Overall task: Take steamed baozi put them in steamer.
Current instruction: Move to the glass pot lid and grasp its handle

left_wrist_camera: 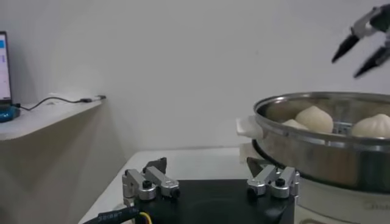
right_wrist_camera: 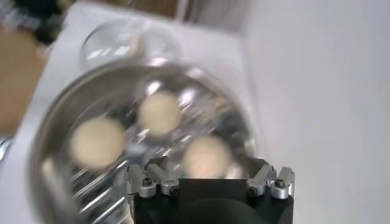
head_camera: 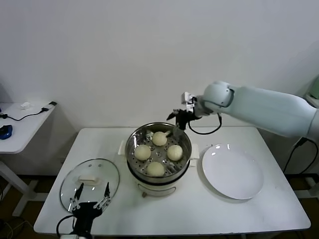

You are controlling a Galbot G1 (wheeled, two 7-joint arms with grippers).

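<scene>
Four cream-white baozi (head_camera: 159,138) (head_camera: 142,152) (head_camera: 174,152) (head_camera: 155,169) lie in the shiny steel steamer (head_camera: 133,140) on the cream pot at the table's middle. My right gripper (head_camera: 178,121) is open and empty, just above the steamer's far rim. In the right wrist view my right gripper (right_wrist_camera: 208,164) is above the steamer (right_wrist_camera: 49,152), with three baozi (right_wrist_camera: 159,112) (right_wrist_camera: 97,142) (right_wrist_camera: 207,156) below. My left gripper (head_camera: 92,189) is open and empty at the front left, over the glass lid. In the left wrist view my left gripper (left_wrist_camera: 207,164) faces the wall, with the steamer to the right and baozi (left_wrist_camera: 314,119) inside it.
A round glass lid (head_camera: 89,172) with a cream handle lies front left of the pot. A flat white plate (head_camera: 232,171) lies to the right of it. A white side table (head_camera: 20,124) with cables stands off the left edge.
</scene>
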